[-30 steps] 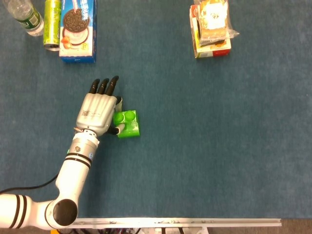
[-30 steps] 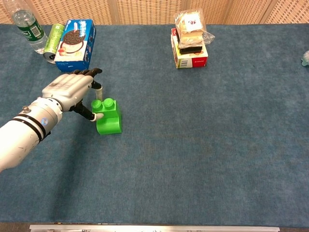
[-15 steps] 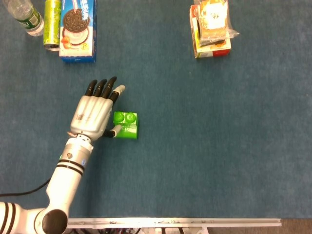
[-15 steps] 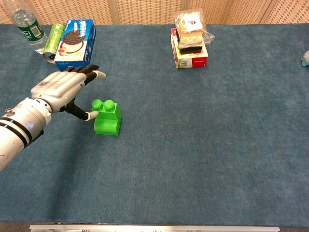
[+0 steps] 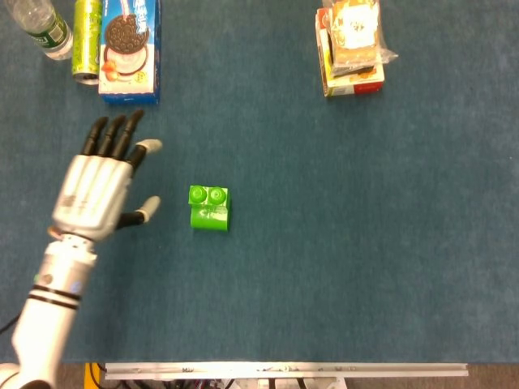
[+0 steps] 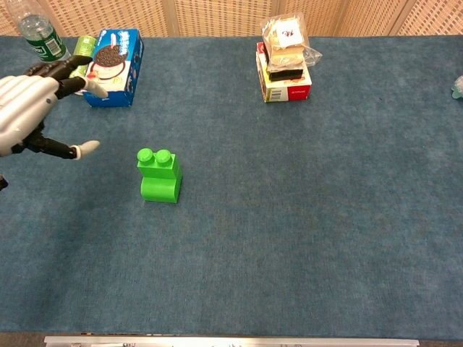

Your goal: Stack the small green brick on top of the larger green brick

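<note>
Looks like a robot test bench rather than a home: a table under blue felt cloth (image 6: pixel 304 217), a metal rail (image 5: pixel 284 370) along the bottom edge, woven partition screens (image 6: pixel 217 16) across the top of the chest view, and grocery props, a cookie box (image 6: pixel 112 58) upper left, stacked snack packs (image 6: pixel 284 61) top centre.

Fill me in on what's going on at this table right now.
The small green brick already sits on top of the larger green brick, so the stack looks done. The left hand is open, holding nothing, and hovers well to the left of the stack, clear of it. No right hand shows in either view. A cookie box, a can, a bottle and a pile of snack packs stand at the far edge.
</note>
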`<state>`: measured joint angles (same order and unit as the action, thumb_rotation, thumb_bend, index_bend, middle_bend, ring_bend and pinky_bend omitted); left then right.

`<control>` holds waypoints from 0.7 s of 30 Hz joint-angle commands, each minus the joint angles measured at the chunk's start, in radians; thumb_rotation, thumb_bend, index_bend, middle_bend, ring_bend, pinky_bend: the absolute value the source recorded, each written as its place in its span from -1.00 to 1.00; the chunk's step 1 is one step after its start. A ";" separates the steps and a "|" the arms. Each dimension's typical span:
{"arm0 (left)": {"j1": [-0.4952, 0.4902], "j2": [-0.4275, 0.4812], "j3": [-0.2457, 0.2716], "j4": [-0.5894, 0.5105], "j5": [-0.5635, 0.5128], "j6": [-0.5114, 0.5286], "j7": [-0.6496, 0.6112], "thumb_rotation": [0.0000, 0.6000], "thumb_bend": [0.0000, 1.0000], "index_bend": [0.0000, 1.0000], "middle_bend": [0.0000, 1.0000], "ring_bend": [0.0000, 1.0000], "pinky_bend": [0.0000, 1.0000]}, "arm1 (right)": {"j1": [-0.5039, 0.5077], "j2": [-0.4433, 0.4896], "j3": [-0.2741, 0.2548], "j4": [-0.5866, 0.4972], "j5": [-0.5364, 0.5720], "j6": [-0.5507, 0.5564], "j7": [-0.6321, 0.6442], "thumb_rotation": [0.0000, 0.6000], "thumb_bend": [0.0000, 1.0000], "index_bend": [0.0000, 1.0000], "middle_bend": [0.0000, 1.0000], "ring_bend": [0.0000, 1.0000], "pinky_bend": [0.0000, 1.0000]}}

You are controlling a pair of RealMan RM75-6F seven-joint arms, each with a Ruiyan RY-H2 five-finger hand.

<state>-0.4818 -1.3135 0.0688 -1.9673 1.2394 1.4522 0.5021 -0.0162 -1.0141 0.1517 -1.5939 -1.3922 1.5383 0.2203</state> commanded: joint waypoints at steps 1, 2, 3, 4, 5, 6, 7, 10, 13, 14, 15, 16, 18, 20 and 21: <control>0.064 0.141 0.060 0.093 0.161 0.007 -0.274 1.00 -0.51 -0.48 -1.00 -1.00 -1.00 | 0.004 -0.004 -0.002 -0.003 -0.001 -0.003 -0.017 1.00 -0.49 -0.56 -0.51 -0.77 -0.36; 0.072 0.159 0.069 0.121 0.192 0.012 -0.319 1.00 -0.51 -0.47 -1.00 -1.00 -1.00 | 0.005 -0.006 -0.002 -0.003 -0.001 -0.004 -0.022 1.00 -0.49 -0.56 -0.51 -0.77 -0.36; 0.085 0.176 0.077 0.163 0.230 0.025 -0.368 1.00 -0.51 -0.47 -1.00 -1.00 -1.00 | 0.007 -0.008 -0.003 -0.004 -0.001 -0.005 -0.031 1.00 -0.49 -0.56 -0.51 -0.77 -0.36; 0.096 0.183 0.083 0.194 0.254 0.037 -0.404 1.00 -0.51 -0.45 -1.00 -1.00 -1.00 | 0.009 -0.010 -0.003 -0.004 -0.001 -0.007 -0.037 1.00 -0.49 -0.56 -0.51 -0.77 -0.36; 0.108 0.186 0.087 0.223 0.276 0.052 -0.440 1.00 -0.51 -0.44 -1.00 -1.00 -1.00 | 0.010 -0.012 -0.004 -0.005 -0.001 -0.009 -0.044 1.00 -0.49 -0.56 -0.51 -0.77 -0.36; 0.124 0.186 0.089 0.259 0.301 0.073 -0.485 1.00 -0.51 -0.42 -1.00 -1.00 -1.00 | 0.013 -0.015 -0.005 -0.006 0.000 -0.012 -0.055 1.00 -0.49 -0.56 -0.51 -0.77 -0.36; 0.136 0.186 0.091 0.283 0.318 0.089 -0.514 1.00 -0.51 -0.40 -1.00 -1.00 -1.00 | 0.015 -0.018 -0.006 -0.007 0.001 -0.014 -0.065 1.00 -0.49 -0.56 -0.51 -0.77 -0.36; 0.173 0.181 0.087 0.351 0.367 0.150 -0.561 1.00 -0.51 -0.37 -1.00 -1.00 -1.00 | 0.023 -0.026 -0.009 -0.011 0.003 -0.027 -0.099 1.00 -0.49 -0.56 -0.51 -0.77 -0.37; 0.213 0.158 0.067 0.419 0.400 0.223 -0.533 1.00 -0.51 -0.34 -1.00 -1.00 -1.00 | 0.032 -0.032 -0.014 -0.014 0.001 -0.040 -0.128 1.00 -0.49 -0.56 -0.51 -0.77 -0.36; 0.225 0.152 0.063 0.435 0.400 0.235 -0.526 1.00 -0.51 -0.33 -1.00 -1.00 -1.00 | 0.035 -0.033 -0.016 -0.016 0.000 -0.044 -0.135 1.00 -0.49 -0.56 -0.51 -0.77 -0.36; 0.237 0.150 0.061 0.442 0.392 0.238 -0.521 1.00 -0.51 -0.32 -1.00 -1.00 -1.00 | 0.037 -0.034 -0.017 -0.017 -0.001 -0.047 -0.141 1.00 -0.49 -0.56 -0.51 -0.77 -0.36; 0.251 0.150 0.062 0.443 0.378 0.235 -0.520 1.00 -0.51 -0.32 -1.00 -1.00 -1.00 | 0.039 -0.035 -0.018 -0.017 -0.001 -0.050 -0.149 1.00 -0.49 -0.56 -0.51 -0.77 -0.36; 0.272 0.153 0.062 0.450 0.365 0.232 -0.525 1.00 -0.51 -0.31 -1.00 -1.00 -1.00 | 0.043 -0.039 -0.019 -0.019 0.001 -0.055 -0.162 1.00 -0.49 -0.56 -0.51 -0.77 -0.36; 0.290 0.149 0.058 0.467 0.354 0.234 -0.517 1.00 -0.51 -0.29 -1.00 -1.00 -1.00 | 0.046 -0.043 -0.019 -0.021 0.004 -0.059 -0.175 1.00 -0.49 -0.56 -0.51 -0.77 -0.36; 0.301 0.143 0.053 0.482 0.350 0.239 -0.514 1.00 -0.51 -0.27 -1.00 -1.00 -1.00 | 0.048 -0.047 -0.020 -0.022 0.007 -0.062 -0.185 1.00 -0.49 -0.56 -0.51 -0.77 -0.36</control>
<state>-0.1996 -1.1633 0.1289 -1.5064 1.6004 1.6866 -0.0186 0.0290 -1.0566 0.1325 -1.6141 -1.3884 1.4802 0.0441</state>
